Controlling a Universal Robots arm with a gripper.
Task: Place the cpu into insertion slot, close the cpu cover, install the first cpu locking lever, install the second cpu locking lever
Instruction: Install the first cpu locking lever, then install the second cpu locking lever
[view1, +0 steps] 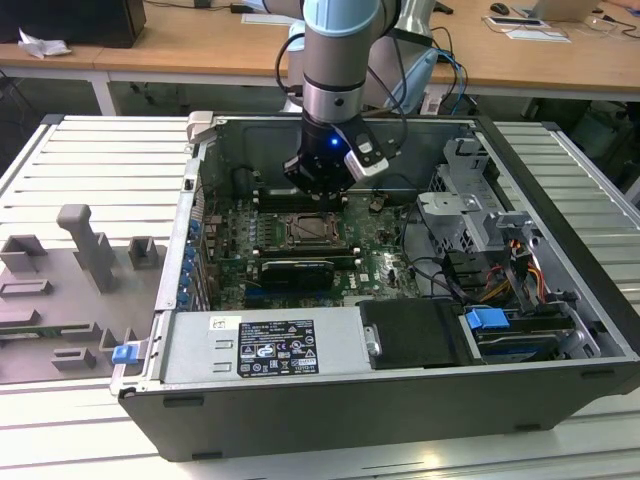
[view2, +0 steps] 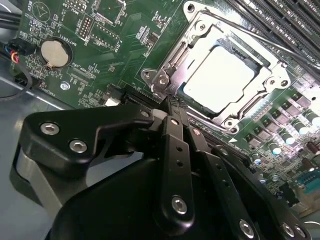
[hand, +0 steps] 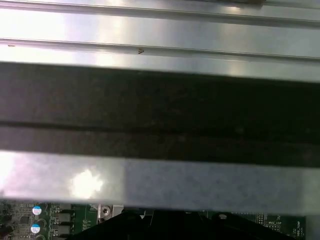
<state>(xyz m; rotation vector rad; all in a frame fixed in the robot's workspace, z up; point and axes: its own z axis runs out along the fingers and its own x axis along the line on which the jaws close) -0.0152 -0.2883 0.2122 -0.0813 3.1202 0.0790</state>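
Sitting in the insertion slot (view2: 220, 75), the cpu (view2: 218, 77) is just past the gripper (view2: 172, 107) tips. The cpu cover (view2: 270, 60) lies down. Fingers look pinched together, holding nothing.

The robot arm (view1: 338, 50) at the top middle of the exterior view is a fat round tube, pale blue on top and shiny grey below. Black cables (view1: 400, 75) loop beside it. Lower down it turns black, with a small blue light (view1: 333, 141) glowing on it. In the second wrist view, the tool (view2: 172, 107) fills the bottom of the frame. It is black, made of flat bars joined with shiny silver screws (view2: 179, 204).
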